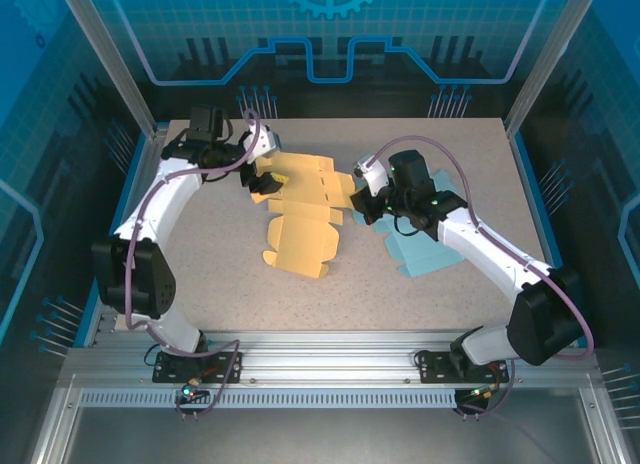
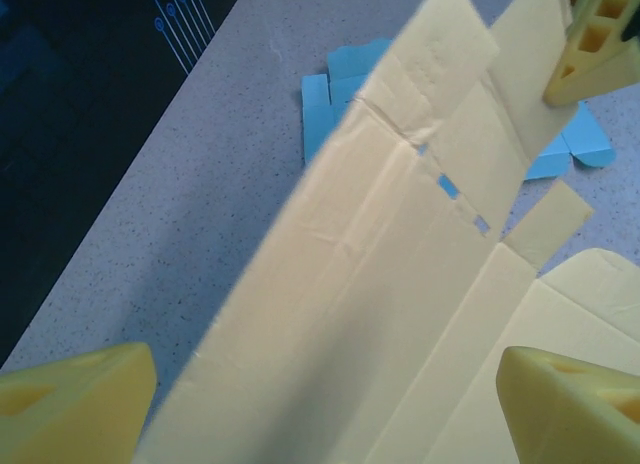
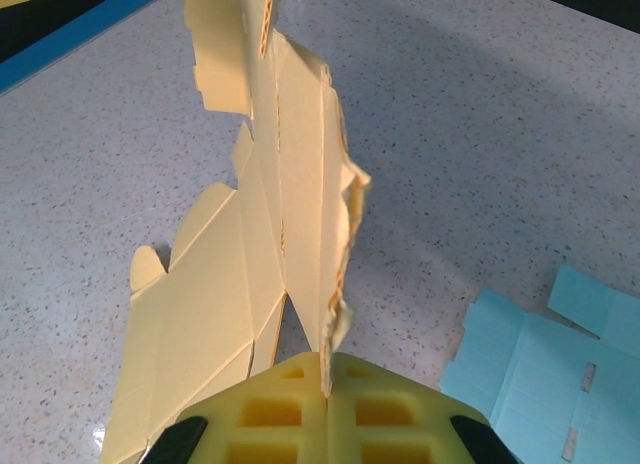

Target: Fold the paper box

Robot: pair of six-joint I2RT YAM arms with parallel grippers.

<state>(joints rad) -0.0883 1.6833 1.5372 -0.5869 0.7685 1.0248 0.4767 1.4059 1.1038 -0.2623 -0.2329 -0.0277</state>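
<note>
The right gripper [image 3: 327,369] is clenched on a thin edge of the flat yellow cardboard box blank [image 3: 290,184], which stands upright ahead of it. It is likely light, floppy and easily creased, so hold it near the scored folds. Beyond, the left gripper [image 2: 320,404] straddles a panel, jaws wide. The speckled table [image 3: 480,134] on either side offers room.

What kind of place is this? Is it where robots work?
Probably a robot lab work cell. A left arm and right arm are bolted to a metal rail at a speckled table, blue panels wall it in, and an unfolded yellow paper box is being handled.
</note>
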